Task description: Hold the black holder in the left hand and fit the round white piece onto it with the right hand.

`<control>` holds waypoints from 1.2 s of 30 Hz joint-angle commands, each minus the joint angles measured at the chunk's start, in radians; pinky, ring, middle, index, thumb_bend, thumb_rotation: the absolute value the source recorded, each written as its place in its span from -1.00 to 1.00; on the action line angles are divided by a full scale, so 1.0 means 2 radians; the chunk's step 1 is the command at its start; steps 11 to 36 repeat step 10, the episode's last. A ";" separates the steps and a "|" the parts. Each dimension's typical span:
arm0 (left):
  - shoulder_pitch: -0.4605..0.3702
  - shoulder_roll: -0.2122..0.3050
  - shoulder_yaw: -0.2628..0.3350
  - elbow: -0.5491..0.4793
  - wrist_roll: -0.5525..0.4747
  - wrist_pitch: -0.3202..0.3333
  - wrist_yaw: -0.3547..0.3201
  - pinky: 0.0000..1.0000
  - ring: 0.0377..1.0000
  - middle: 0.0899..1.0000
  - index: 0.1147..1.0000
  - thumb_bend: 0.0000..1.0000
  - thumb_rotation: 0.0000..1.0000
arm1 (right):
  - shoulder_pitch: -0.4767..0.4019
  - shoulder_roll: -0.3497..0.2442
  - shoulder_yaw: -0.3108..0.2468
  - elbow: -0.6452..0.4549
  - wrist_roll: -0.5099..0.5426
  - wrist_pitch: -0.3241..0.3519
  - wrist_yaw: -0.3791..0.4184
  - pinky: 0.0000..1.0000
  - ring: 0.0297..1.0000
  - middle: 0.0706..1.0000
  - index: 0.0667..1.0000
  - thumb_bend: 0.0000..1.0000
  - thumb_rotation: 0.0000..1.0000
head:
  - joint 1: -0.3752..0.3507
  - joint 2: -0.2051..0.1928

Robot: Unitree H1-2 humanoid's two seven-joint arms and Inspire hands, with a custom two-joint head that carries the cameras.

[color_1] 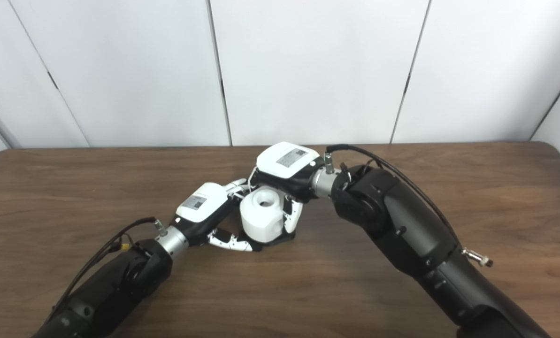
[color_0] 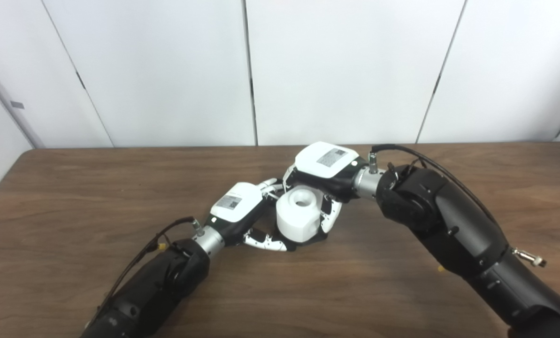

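Now the right hand (color_0: pixel 324 171), fingers clamped on the round white piece (color_0: pixel 300 213), sits on the far side of it, bore upright, left hand (color_0: pixel 242 211) gripping the black holder (color_0: pixel 308 241) beneath

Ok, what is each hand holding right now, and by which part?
Right hand grips the round white piece by its sides. Left hand closes around its base, where the black holder barely shows.

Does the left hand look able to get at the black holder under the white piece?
Probably yes: the left hand curls beside the holder; the white piece and right hand cover only its top.
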 commanded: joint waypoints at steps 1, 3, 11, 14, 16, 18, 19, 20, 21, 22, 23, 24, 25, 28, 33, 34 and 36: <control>0.017 -0.003 -0.019 0.014 0.022 0.007 -0.046 0.55 0.87 0.74 -0.17 0.05 -0.87 | -0.014 -0.002 -0.004 -0.005 -0.002 0.003 0.006 0.47 0.62 0.51 -0.11 0.04 -0.72 | 0.001 0.000; 0.016 -0.003 -0.020 0.014 0.023 0.006 -0.045 0.55 0.86 0.74 -0.17 0.05 -0.87 | -0.013 -0.002 -0.005 -0.005 -0.003 0.003 0.003 0.45 0.61 0.50 -0.11 0.04 -0.72 | 0.001 0.000; 0.017 -0.002 -0.020 0.013 0.024 0.005 -0.043 0.55 0.86 0.73 -0.17 0.05 -0.87 | -0.013 -0.001 -0.010 -0.012 -0.005 0.010 0.003 0.36 0.59 0.54 0.43 0.60 -0.50 | 0.001 0.000; 0.017 -0.002 -0.020 0.013 0.024 0.005 -0.043 0.55 0.86 0.73 -0.17 0.05 -0.87 | -0.013 -0.001 -0.010 -0.012 -0.005 0.010 0.003 0.36 0.59 0.54 0.43 0.60 -0.50 | 0.001 0.000; 0.017 -0.002 -0.020 0.013 0.024 0.005 -0.043 0.55 0.86 0.73 -0.17 0.05 -0.87 | -0.013 -0.001 -0.010 -0.012 -0.005 0.010 0.003 0.36 0.59 0.54 0.43 0.60 -0.50 | 0.001 0.000; 0.017 -0.002 -0.020 0.013 0.024 0.005 -0.043 0.55 0.86 0.73 -0.17 0.05 -0.87 | -0.013 -0.001 -0.010 -0.012 -0.005 0.010 0.003 0.36 0.59 0.54 0.43 0.60 -0.50 | 0.001 0.000; 0.017 -0.002 -0.020 0.013 0.024 0.005 -0.043 0.55 0.86 0.73 -0.17 0.05 -0.87 | -0.013 -0.001 -0.010 -0.012 -0.005 0.010 0.003 0.36 0.59 0.54 0.43 0.60 -0.50 | 0.001 0.000; 0.017 -0.002 -0.020 0.013 0.024 0.005 -0.043 0.55 0.86 0.73 -0.17 0.05 -0.87 | -0.013 -0.001 -0.010 -0.012 -0.005 0.010 0.003 0.36 0.59 0.54 0.43 0.60 -0.50 | 0.001 0.000; 0.017 -0.002 -0.020 0.013 0.024 0.005 -0.043 0.55 0.86 0.73 -0.17 0.05 -0.87 | -0.013 -0.001 -0.010 -0.012 -0.005 0.010 0.003 0.36 0.59 0.54 0.43 0.60 -0.50 | 0.001 0.000; 0.017 -0.002 -0.020 0.013 0.024 0.005 -0.043 0.55 0.86 0.73 -0.17 0.05 -0.87 | -0.013 -0.001 -0.010 -0.012 -0.005 0.010 0.003 0.36 0.59 0.54 0.43 0.60 -0.50 | 0.001 0.000; 0.017 -0.002 -0.020 0.013 0.024 0.005 -0.043 0.55 0.86 0.73 -0.17 0.05 -0.87 | -0.013 -0.001 -0.010 -0.012 -0.005 0.010 0.003 0.36 0.59 0.54 0.43 0.60 -0.50 | 0.001 0.000; 0.017 -0.002 -0.020 0.013 0.024 0.005 -0.043 0.55 0.86 0.73 -0.17 0.05 -0.87 | -0.013 -0.001 -0.010 -0.012 -0.005 0.010 0.003 0.36 0.59 0.54 0.43 0.60 -0.50 | 0.001 0.000; 0.017 -0.002 -0.020 0.013 0.024 0.005 -0.043 0.55 0.86 0.73 -0.17 0.05 -0.87 | -0.013 -0.001 -0.010 -0.012 -0.005 0.010 0.003 0.36 0.59 0.54 0.43 0.60 -0.50 | 0.001 0.000; 0.017 -0.002 -0.020 0.013 0.024 0.005 -0.043 0.55 0.86 0.73 -0.17 0.05 -0.87 | -0.013 -0.001 -0.010 -0.012 -0.005 0.010 0.003 0.36 0.59 0.54 0.43 0.60 -0.50 | 0.001 0.000; 0.017 -0.002 -0.020 0.013 0.024 0.005 -0.043 0.55 0.86 0.73 -0.17 0.05 -0.87 | -0.013 -0.001 -0.010 -0.012 -0.005 0.010 0.003 0.36 0.59 0.54 0.43 0.60 -0.50 | 0.001 0.000; 0.017 -0.002 -0.020 0.013 0.024 0.005 -0.043 0.55 0.86 0.73 -0.17 0.05 -0.87 | -0.013 -0.001 -0.010 -0.012 -0.005 0.010 0.003 0.36 0.59 0.54 0.43 0.60 -0.50 | 0.001 0.000; 0.017 -0.002 -0.020 0.013 0.024 0.005 -0.043 0.55 0.86 0.73 -0.17 0.05 -0.87 | -0.013 -0.001 -0.010 -0.012 -0.005 0.010 0.003 0.36 0.59 0.54 0.43 0.60 -0.50 | 0.001 0.000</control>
